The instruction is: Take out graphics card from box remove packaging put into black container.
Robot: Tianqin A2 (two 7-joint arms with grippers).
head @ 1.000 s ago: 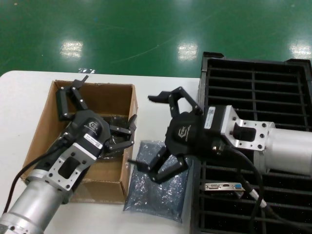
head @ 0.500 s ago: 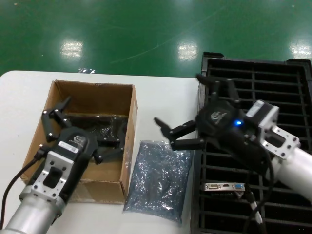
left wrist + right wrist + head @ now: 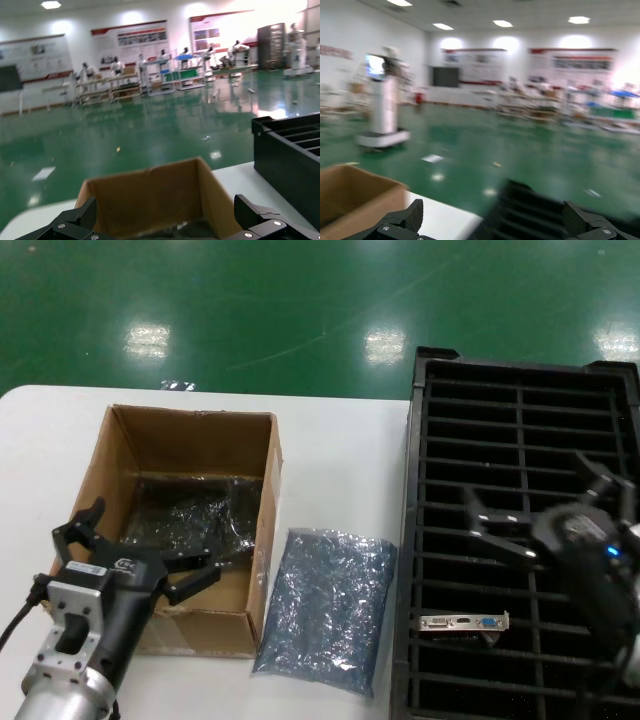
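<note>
- Left gripper (image 3: 130,552) hangs over the near edge of the box (image 3: 128,455), fingers spread wide and empty.
- Right gripper (image 3: 545,508) sits over the black container (image 3: 520,405), fingers wide, holding nothing.
- The graphics card (image 3: 463,623) stands in a near slot, silver bracket with blue and white ports upward: judged done.
- The packaging (image 3: 325,610), crinkly translucent grey-blue, lies flat on the white surface (image 3: 340,460).
- Dark bagged items remain in the corrugated cardboard.

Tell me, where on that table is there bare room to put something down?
Bare white table runs between the box and the black container, beyond the packaging. Nearer, that bag fills the gap. Another bare strip lies left of the box.
</note>
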